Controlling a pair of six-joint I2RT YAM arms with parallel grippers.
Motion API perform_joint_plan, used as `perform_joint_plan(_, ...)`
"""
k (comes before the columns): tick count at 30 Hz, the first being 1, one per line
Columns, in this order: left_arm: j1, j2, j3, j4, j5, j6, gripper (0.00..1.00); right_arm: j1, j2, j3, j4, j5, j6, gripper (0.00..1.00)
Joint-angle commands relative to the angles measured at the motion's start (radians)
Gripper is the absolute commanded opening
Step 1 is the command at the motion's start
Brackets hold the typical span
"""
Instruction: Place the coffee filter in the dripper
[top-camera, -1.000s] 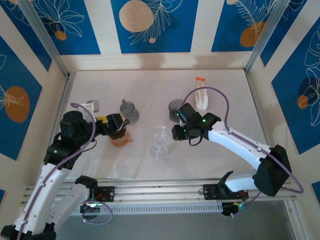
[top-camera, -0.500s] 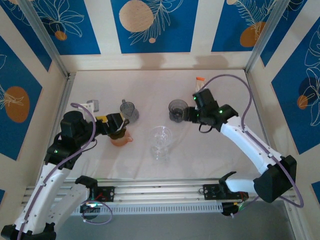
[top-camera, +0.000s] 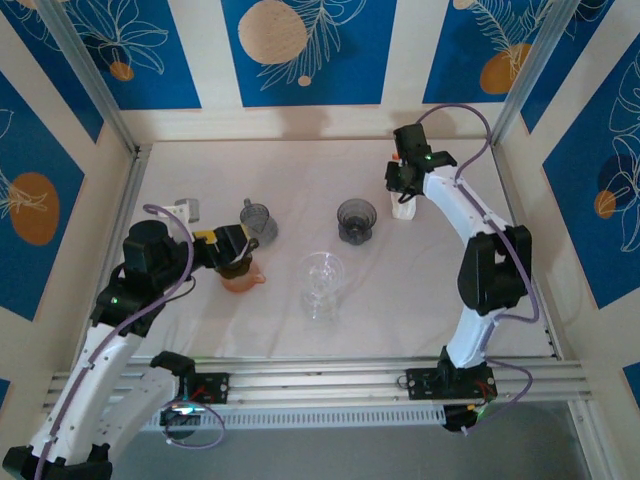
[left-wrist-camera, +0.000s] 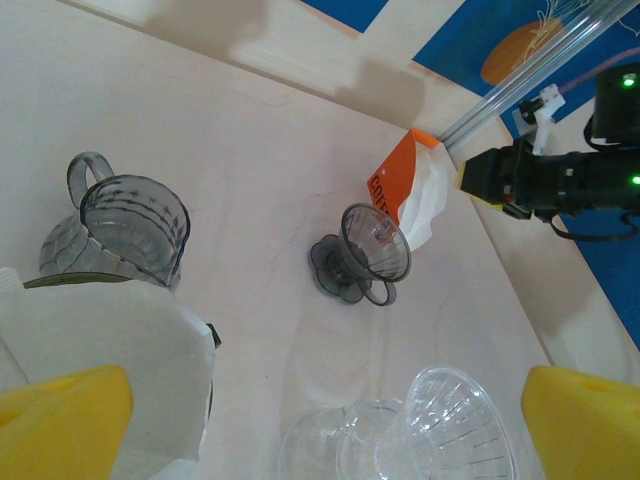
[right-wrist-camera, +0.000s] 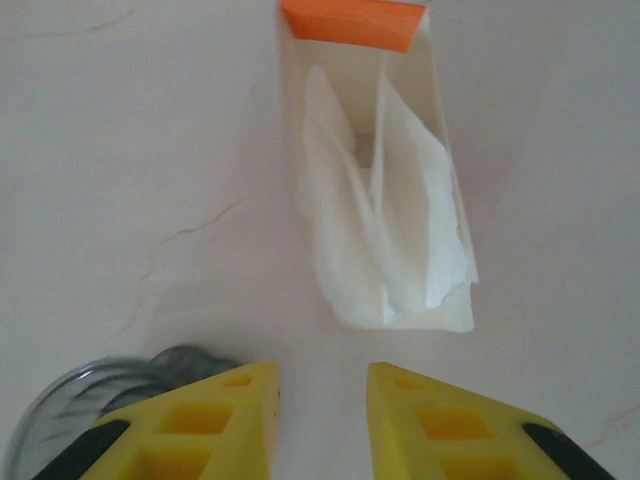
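Observation:
The coffee filters (right-wrist-camera: 385, 230) are white papers lying in an open white and orange box (top-camera: 402, 200), at the back right. My right gripper (right-wrist-camera: 322, 400) hovers just short of the box, open a little, with nothing between its yellow fingers (right-wrist-camera: 200, 425). It sits above and in front of the box. A dark grey dripper (top-camera: 356, 220) stands left of the box (left-wrist-camera: 362, 262). My left gripper (top-camera: 232, 252) is wide open (left-wrist-camera: 320, 430) above an orange cup (top-camera: 243, 278).
A clear dripper (top-camera: 322, 275) rests tilted on a glass near the middle (left-wrist-camera: 460, 425). A grey jug (top-camera: 258, 220) stands behind the orange cup. A white paper-like sheet (left-wrist-camera: 110, 370) lies under my left finger. Blue patterned walls enclose the table.
My right arm has swung from the middle of the table to the back right, ending at the filter box, and its jaws have narrowed. The left arm has not moved.

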Motion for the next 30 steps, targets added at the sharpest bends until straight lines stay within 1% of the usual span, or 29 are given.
perform_joint_plan(1,0.016,0.004,-0.009,0.033,0.015,-0.004,1.0,-0.027,0.039,0.093,0.001,-0.03,-0.038,0.28)
perform_joint_plan(5,0.016,0.004,-0.015,0.033,0.012,-0.002,1.0,-0.039,0.124,0.203,-0.047,0.0,-0.045,0.25)
perform_joint_plan(12,0.016,0.003,-0.023,0.032,0.009,-0.001,1.0,-0.045,0.212,0.298,-0.104,0.027,0.022,0.22)
perform_joint_plan(19,0.016,0.002,-0.025,0.027,0.006,0.005,1.0,-0.046,0.262,0.331,-0.127,0.057,0.085,0.22)
perform_joint_plan(30,0.016,0.004,-0.026,0.028,0.003,0.01,1.0,-0.048,0.287,0.356,-0.135,0.074,0.107,0.21)
